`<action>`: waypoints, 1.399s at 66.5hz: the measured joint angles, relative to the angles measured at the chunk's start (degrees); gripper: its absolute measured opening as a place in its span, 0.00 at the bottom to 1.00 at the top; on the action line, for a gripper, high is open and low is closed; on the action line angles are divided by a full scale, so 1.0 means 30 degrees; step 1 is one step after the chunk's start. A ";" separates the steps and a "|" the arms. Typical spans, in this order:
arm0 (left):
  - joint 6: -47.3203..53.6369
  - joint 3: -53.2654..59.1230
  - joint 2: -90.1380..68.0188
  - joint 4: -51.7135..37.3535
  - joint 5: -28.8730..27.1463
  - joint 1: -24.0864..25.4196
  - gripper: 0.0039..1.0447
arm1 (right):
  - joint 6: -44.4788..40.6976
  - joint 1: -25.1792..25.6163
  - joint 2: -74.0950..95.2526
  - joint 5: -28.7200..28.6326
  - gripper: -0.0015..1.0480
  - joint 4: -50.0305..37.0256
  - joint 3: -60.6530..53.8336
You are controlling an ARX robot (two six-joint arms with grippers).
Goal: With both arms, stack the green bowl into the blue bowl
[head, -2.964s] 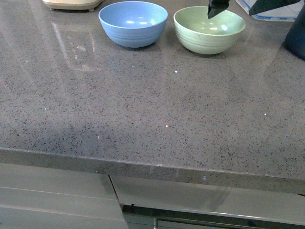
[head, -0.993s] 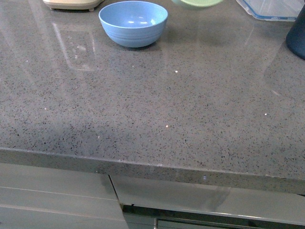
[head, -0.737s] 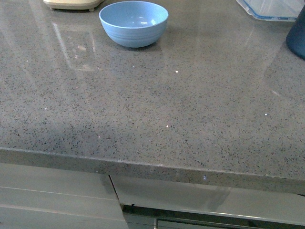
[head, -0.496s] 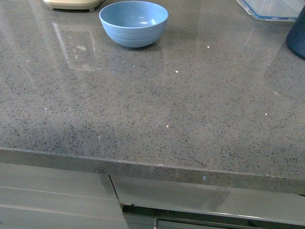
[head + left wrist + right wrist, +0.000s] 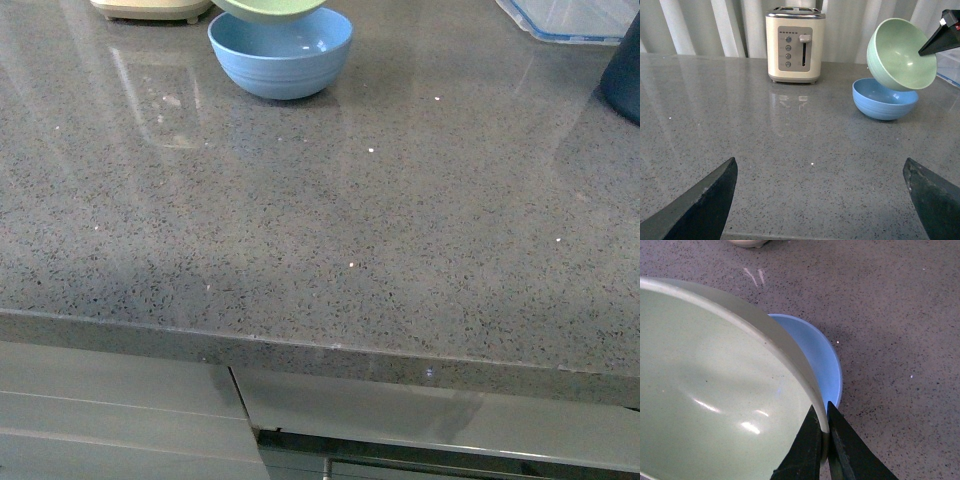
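Found green bowl (image 5: 900,55) raised and tilted over blue bowl (image 5: 885,102) at far side of desk (image 5: 350,250) — contact between the two not determinable. Recorded right gripper (image 5: 822,437) with jaws pinched together on green bowl's rim, one finger inside, one outside. Observed left gripper (image 5: 819,162) low over near part of desk, well apart from both bowls — jaws spread wide. Noted blue bowl upright on desk, cream toaster (image 5: 795,45) to its left.
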State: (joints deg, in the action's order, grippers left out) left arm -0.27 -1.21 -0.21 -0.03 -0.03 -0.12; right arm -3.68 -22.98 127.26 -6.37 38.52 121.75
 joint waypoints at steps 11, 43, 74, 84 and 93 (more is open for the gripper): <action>0.0000 0.0000 0.0000 0.0000 0.0000 0.0000 0.94 | -0.0007 -0.0087 0.0823 -0.0080 0.01 0.0182 0.0831; 0.0000 0.0000 0.0000 0.0000 0.0000 0.0000 0.94 | -0.0044 0.0138 0.1836 -0.0080 0.01 0.0182 0.1931; 0.0000 0.0000 0.0000 0.0000 0.0007 0.0000 0.94 | 0.0495 0.0656 0.1836 -0.0576 0.42 -0.0219 0.1370; 0.0000 0.0000 0.0000 0.0000 0.0000 0.0000 0.94 | 0.0867 0.0801 0.1668 -0.0576 0.64 -0.0408 0.0758; 0.0000 0.0000 0.0000 0.0000 0.0000 0.0000 0.94 | 0.1275 0.1188 0.0503 -0.0590 0.89 -0.1020 -0.0903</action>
State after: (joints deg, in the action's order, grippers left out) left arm -0.27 -1.21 -0.21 -0.03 -0.03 -0.12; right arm 0.14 -19.42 128.77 -8.14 35.46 119.04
